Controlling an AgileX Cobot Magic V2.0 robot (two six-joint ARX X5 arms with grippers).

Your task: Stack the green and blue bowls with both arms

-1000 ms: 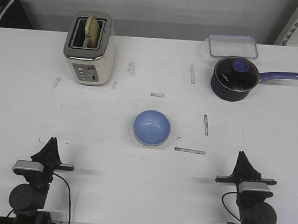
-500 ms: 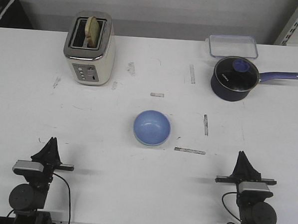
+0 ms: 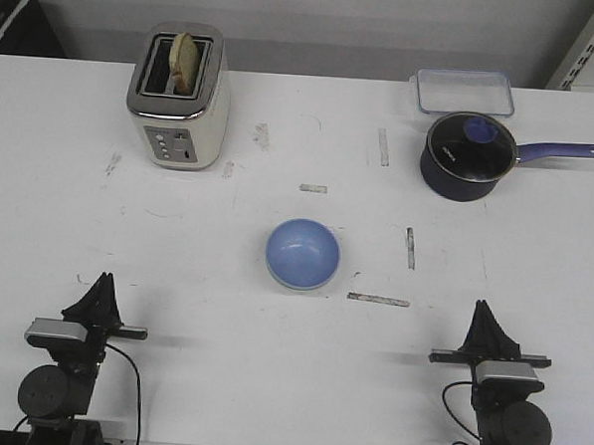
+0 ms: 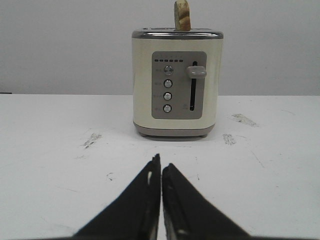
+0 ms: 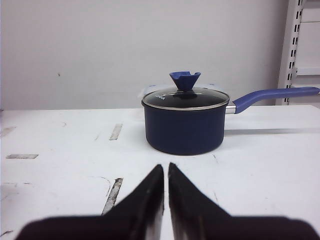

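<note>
Front view shows the blue bowl (image 3: pixel 302 253) at mid-table, seemingly nested in the green bowl (image 3: pixel 296 286), only a pale rim showing. Left gripper (image 4: pixel 160 172) and right gripper (image 5: pixel 166 172) sit pinched together, holding nothing, well apart from the 2 bowls. Risk: a careless reach could knock the stack.

front: high, whole table (image 3: pixel 269 381) | wrists: low, facing toaster (image 4: pixel 176 85), saucepan (image 5: pixel 184 122)
</note>
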